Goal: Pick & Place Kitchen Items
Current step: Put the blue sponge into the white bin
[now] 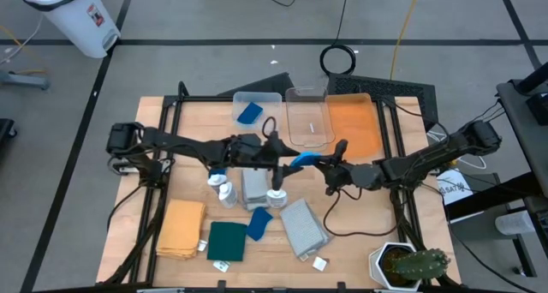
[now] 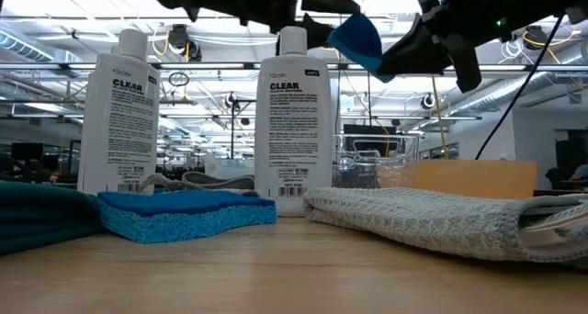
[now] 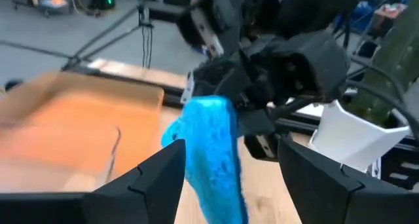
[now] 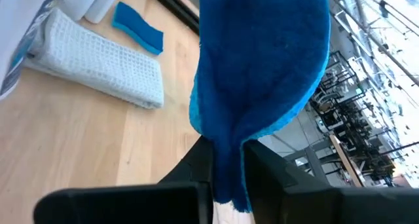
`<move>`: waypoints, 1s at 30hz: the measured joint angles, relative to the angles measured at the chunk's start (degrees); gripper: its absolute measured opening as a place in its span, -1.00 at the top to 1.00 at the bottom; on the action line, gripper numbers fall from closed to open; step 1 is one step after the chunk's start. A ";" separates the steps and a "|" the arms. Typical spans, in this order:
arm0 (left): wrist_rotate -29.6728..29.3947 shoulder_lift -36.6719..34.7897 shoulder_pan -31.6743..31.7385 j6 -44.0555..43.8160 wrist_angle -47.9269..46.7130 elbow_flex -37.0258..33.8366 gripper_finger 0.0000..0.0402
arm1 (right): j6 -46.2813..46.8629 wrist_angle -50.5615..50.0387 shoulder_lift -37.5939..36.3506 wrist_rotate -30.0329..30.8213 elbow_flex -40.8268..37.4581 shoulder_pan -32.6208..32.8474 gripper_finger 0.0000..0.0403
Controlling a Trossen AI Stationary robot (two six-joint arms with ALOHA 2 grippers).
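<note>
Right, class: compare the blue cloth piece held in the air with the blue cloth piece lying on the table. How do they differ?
1. The held blue piece hangs pinched in the right end effector; the lying blue piece rests loose on the table.
2. The held piece is folded and crumpled; the lying piece is flat.
3. The held piece is clear of the table; the lying piece sits between the green cloth and a grey cloth.
Both are blue and small.

Wooden bench [image 1: 154, 130] with white bottles [image 1: 224, 190] in the middle. Beside them, two grey cloths [image 1: 301, 226] and a blue cloth piece [image 1: 259, 222]. Nearer the front edge, yellow cloth [image 1: 181, 228] and green cloth [image 1: 226, 241]. Behind the bottles, clear bins [image 1: 309, 122] and orange tray [image 1: 353, 127]. Cactus pot [image 1: 409, 265] at the front corner.
</note>
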 joint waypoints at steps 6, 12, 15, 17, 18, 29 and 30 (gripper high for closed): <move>-1.21 1.30 0.90 -2.42 -0.59 1.50 -0.22 | 0.39 0.05 0.32 0.11 0.00 -0.28 0.80; 3.46 1.30 1.87 -4.98 -3.86 1.50 0.13 | 0.46 0.32 0.34 -0.01 0.00 -0.31 0.80; 3.97 1.30 1.95 -5.35 -6.10 1.51 0.56 | 0.46 0.25 0.34 -0.05 -0.02 -0.33 0.80; 3.80 1.19 2.29 -4.71 -5.79 1.52 0.85 | 0.47 0.27 0.34 -0.03 -0.04 -0.31 0.79; 3.79 0.80 2.55 -4.61 -5.67 1.50 0.91 | 0.48 0.42 0.30 -0.03 -0.04 -0.31 0.79; 2.86 -10.48 12.46 -3.74 -12.36 1.58 0.94 | 6.48 6.79 0.14 8.38 -0.33 1.07 0.56; 2.32 -11.51 13.64 -3.85 -13.38 1.63 0.94 | 6.42 6.99 0.20 9.23 -0.30 1.43 0.52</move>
